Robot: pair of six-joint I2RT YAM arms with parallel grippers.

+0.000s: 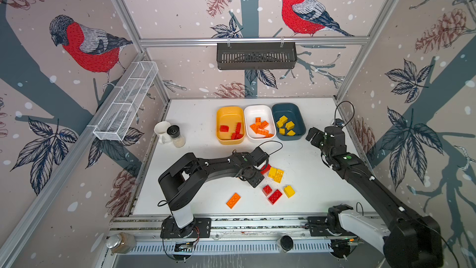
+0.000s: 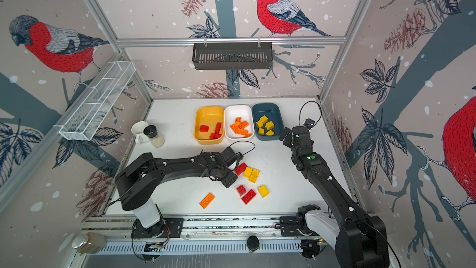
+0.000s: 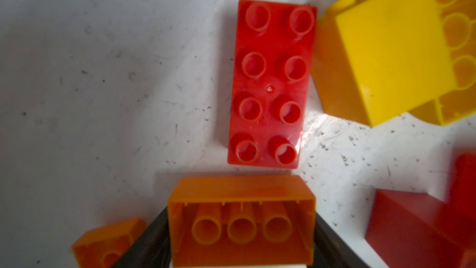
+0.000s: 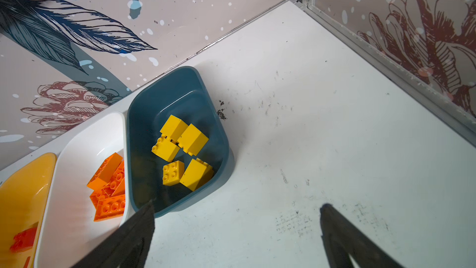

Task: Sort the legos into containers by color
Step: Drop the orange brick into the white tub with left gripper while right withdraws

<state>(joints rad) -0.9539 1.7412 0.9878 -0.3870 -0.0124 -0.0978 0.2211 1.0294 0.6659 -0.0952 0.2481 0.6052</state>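
Observation:
My left gripper [image 3: 241, 217] is shut on an orange brick [image 3: 240, 189], its hollow underside facing the camera. In both top views this gripper [image 1: 257, 174] hides that brick. Just beyond it a red plate [image 3: 271, 83] lies studs up, touching yellow bricks [image 1: 276, 175]. More loose legos lie nearer the front: two red [image 1: 275, 196], one yellow [image 1: 289, 191] and an orange plate [image 1: 233, 200]. At the back, the yellow tub [image 1: 230, 110] holds red bricks, the white tub [image 1: 258, 108] orange ones and the teal tub [image 4: 177, 83] yellow ones. My right gripper [image 4: 238, 206] is open and empty beside the teal tub.
A white mug [image 1: 161, 130] and a shaker jar [image 1: 176, 135] stand at the left of the table. A wire mesh basket [image 1: 127, 101] hangs on the left wall and a black slotted basket [image 1: 256, 56] on the back rail. A glass jar [image 1: 121, 242] sits by the front rail.

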